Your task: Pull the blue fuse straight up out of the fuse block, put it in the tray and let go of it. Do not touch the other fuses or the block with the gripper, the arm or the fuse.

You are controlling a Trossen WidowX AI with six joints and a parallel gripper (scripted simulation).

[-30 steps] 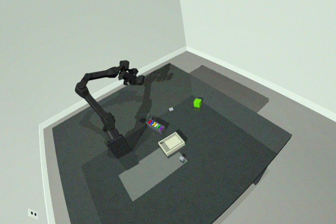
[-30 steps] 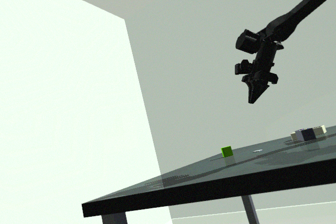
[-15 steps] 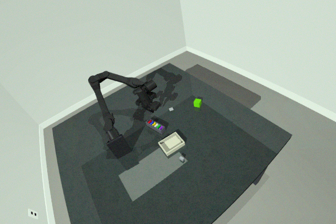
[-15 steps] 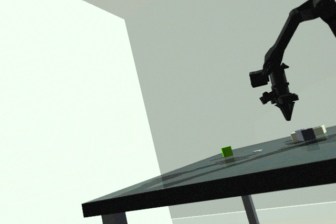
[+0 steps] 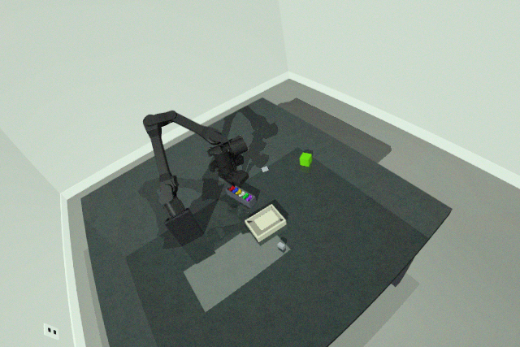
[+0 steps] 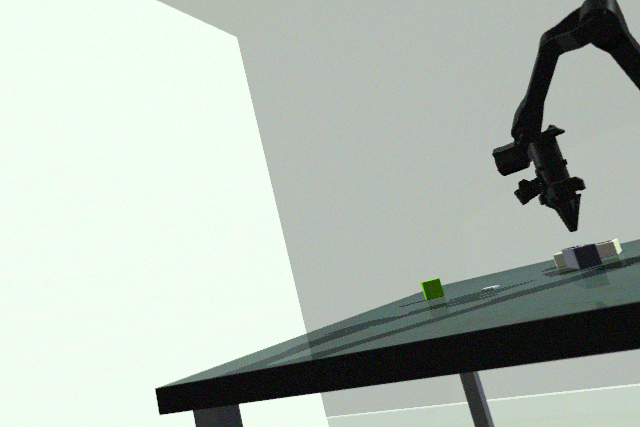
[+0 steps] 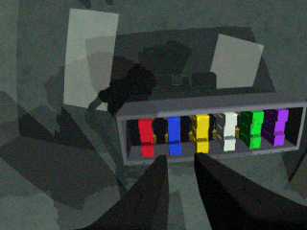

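Dark glossy table (image 6: 465, 344), pale walls behind. Fuse block (image 5: 242, 195) sits near the table's middle, toward the edge where the arm's base stands; cream tray (image 5: 266, 222) just beside it, apart. In the wrist view 6 fuses stand in the block: red, blue, yellow, white, green, purple. Blue fuse (image 7: 173, 136) is 2nd from the red end, seated in its slot between red fuse (image 7: 146, 137) and yellow fuse (image 7: 202, 133). Gripper (image 6: 571, 223) hangs above the block, not touching it; fingers nearly pressed together, a thin gap showing, nothing between them. Green cube (image 5: 305, 159) lies well apart toward the far edge.

Step in hand looks like the approach. To do it well: spread the fingers only enough to clear the blue fuse, centre over it, drop vertically so neither finger brushes red or yellow, pinch the top, then lift straight up before moving toward the tray.
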